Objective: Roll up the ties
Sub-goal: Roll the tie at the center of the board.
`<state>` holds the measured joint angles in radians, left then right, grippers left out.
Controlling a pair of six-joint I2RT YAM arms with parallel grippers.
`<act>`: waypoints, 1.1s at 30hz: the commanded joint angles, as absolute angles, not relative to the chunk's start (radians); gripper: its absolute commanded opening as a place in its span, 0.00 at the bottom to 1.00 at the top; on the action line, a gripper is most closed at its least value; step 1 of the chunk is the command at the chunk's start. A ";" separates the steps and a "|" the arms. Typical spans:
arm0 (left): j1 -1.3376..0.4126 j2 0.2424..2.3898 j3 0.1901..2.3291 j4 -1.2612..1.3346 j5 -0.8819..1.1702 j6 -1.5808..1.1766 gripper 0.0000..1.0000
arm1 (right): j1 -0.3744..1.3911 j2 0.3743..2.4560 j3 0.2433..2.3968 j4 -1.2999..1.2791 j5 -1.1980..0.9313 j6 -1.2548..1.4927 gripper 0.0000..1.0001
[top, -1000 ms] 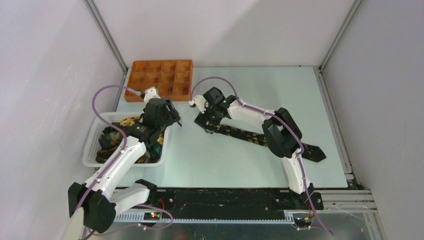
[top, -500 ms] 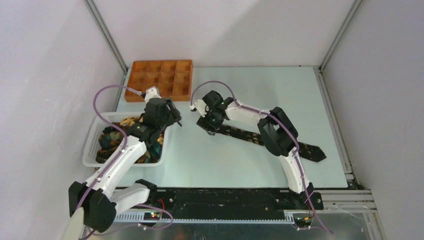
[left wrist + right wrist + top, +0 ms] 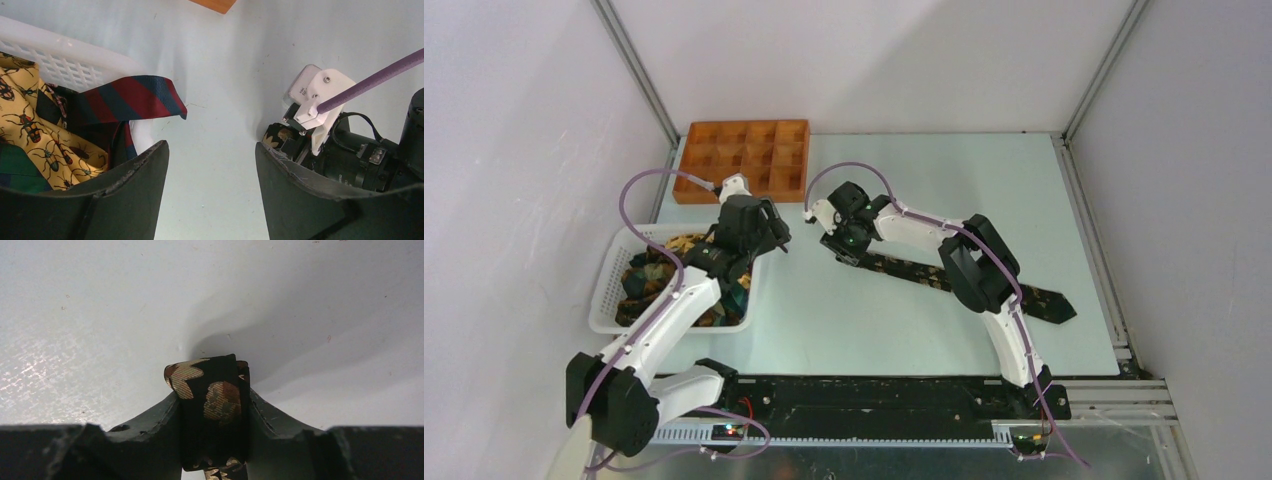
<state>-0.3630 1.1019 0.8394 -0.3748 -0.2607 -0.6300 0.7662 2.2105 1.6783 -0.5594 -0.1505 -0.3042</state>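
One tie, dark with a gold and brown leaf print, lies flat on the table, slanting from the centre down to its wide end at the right. My right gripper is shut on its narrow end. In the right wrist view both jaws press the folded tie tip, which sticks out past the right gripper. My left gripper hangs open over bare table just right of the basket, with nothing between the fingers of the left gripper. More ties are heaped in the basket.
A white mesh basket stands at the left; a red-and-navy striped tie droops over its rim beside a yellow beetle-print tie. An orange compartment tray sits at the back left. The two grippers are close together.
The right gripper has lowered slightly and closed from open onto the tie's narrow end. The left arm has shifted a little to the right.
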 commanded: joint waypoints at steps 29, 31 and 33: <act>-0.353 1.093 0.861 -0.355 -0.257 -0.647 0.70 | 0.765 2.170 1.652 -0.487 -0.235 -0.230 0.85; -0.353 1.086 0.864 -0.357 -0.254 -0.648 0.70 | 0.765 2.146 1.650 -0.472 -0.244 -0.215 0.85; -0.353 1.073 0.867 -0.358 -0.256 -0.651 0.70 | 0.764 2.115 1.650 -0.449 -0.247 -0.188 0.86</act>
<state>-0.3618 1.1053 0.8394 -0.3691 -0.2573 -0.6319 0.7620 2.2051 1.6585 -0.4934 -0.2070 -0.2420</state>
